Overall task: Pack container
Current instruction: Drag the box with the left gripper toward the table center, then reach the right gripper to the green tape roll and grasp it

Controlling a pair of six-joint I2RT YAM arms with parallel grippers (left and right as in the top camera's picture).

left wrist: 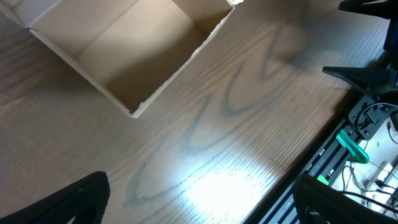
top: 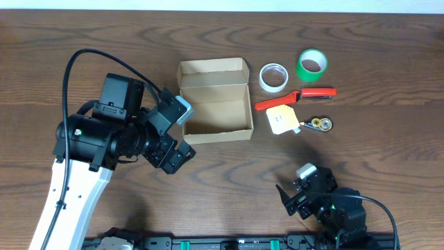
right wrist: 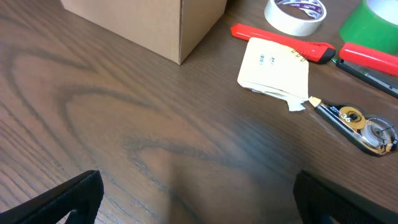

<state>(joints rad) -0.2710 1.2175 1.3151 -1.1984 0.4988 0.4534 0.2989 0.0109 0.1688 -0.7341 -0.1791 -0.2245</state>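
Container (top: 216, 135) just beside left gripper (top: 178, 155)

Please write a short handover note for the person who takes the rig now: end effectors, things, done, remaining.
Left end effector: open, empty, near the cardboard box's front corner.
Right end effector: open, empty, in front of the items.
Box: lid open, nothing inside.
White tape roll, green tape roll, red tools, tan packet and correction tape lie to its right.
Done: nothing packed. Left: all packing, closing lid.
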